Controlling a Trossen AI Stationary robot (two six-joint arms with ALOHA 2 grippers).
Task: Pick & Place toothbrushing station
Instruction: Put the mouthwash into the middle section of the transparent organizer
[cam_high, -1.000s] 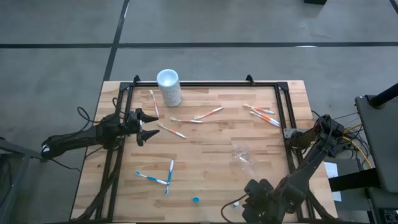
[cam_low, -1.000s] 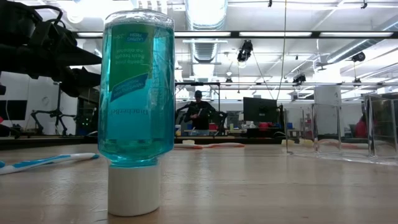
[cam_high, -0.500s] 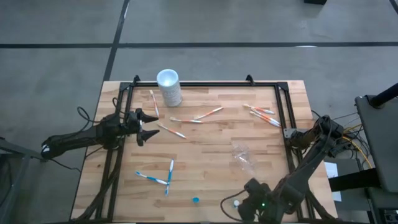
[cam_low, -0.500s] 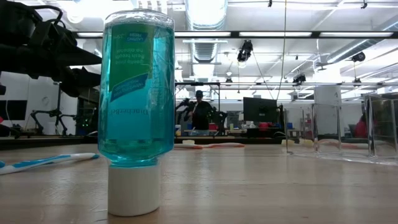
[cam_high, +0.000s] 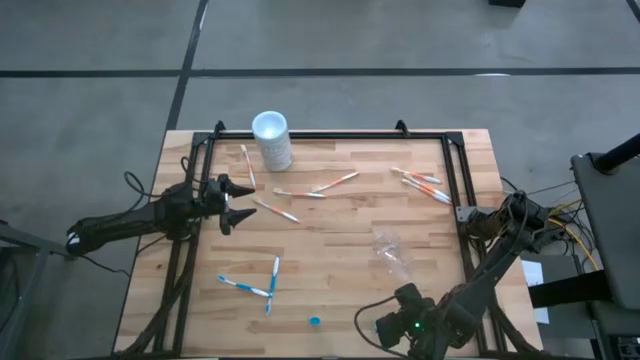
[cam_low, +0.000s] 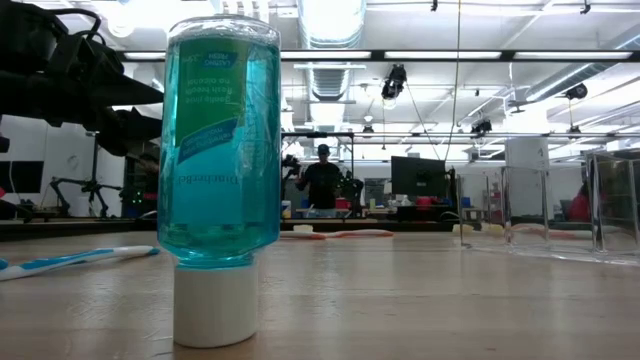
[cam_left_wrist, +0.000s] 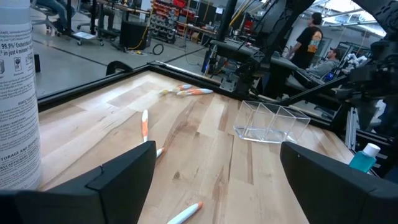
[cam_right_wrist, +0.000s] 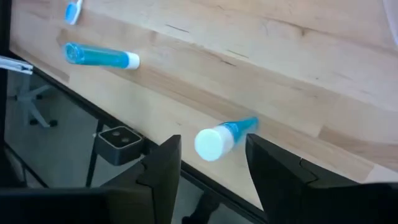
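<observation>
The clear plastic box stands on the wooden table, right of centre. Orange-and-white toothbrushes (cam_high: 335, 182) (cam_high: 425, 185) (cam_high: 275, 210) lie scattered across the far half, and blue-and-white ones (cam_high: 245, 285) (cam_high: 272, 283) lie near the front left. My left gripper (cam_high: 228, 200) (cam_left_wrist: 214, 186) hovers open at the table's left side. My right gripper (cam_high: 385, 325) (cam_right_wrist: 213, 140) is open at the near edge. Its fingers stand on either side of a small blue bottle (cam_right_wrist: 221, 138) (cam_left_wrist: 365, 157) with its white cap up, and a gap shows beside the cap.
A tall white container (cam_high: 272, 140) (cam_left_wrist: 15, 93) stands at the far left. A blue bottle (cam_low: 218, 180) (cam_right_wrist: 99, 55) stands on its white cap near the front edge. Black frame rails (cam_high: 320, 135) run along the table's far, left and right sides. A person stands in the room beyond.
My right gripper has rolled about its own axis. It has also shifted a little down and toward the table's left, over the small bottle at the near edge. Nothing on the table has moved.
</observation>
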